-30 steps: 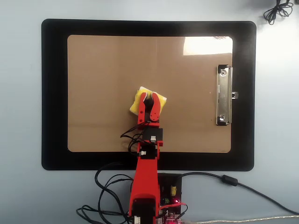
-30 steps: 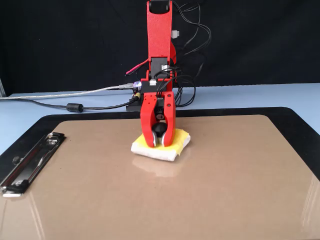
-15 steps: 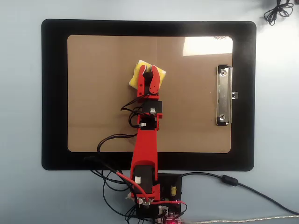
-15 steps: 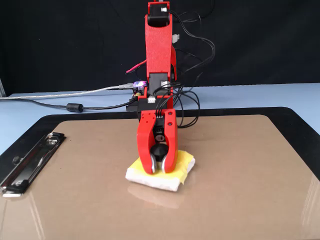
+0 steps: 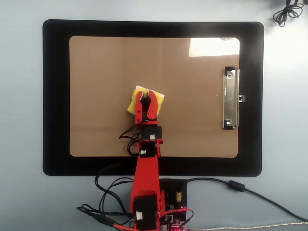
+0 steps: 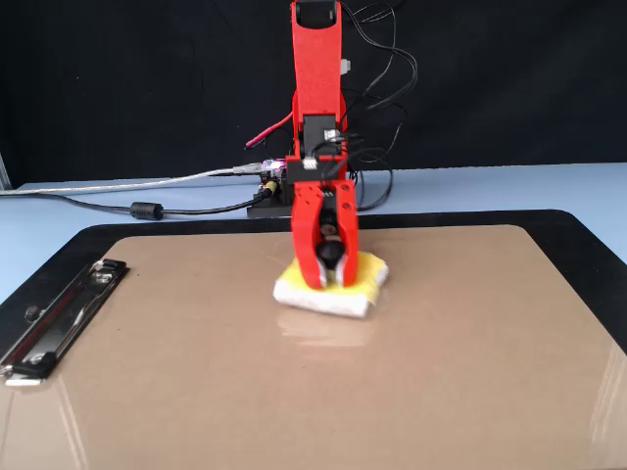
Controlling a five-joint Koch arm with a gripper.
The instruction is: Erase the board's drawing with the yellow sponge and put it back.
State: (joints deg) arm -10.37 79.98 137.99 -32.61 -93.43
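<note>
Sponge (image 5: 144,99), yellow, flat on the brown board (image 5: 96,86), left of centre in the overhead view, well apart from the metal clip (image 5: 231,98) at the right edge. Red gripper (image 5: 147,94) down on top of it, tips clamped on the sponge itself. Black mat (image 5: 55,96) under the board, pale blue surface (image 5: 19,120) around. No drawing discernible on the board
</note>
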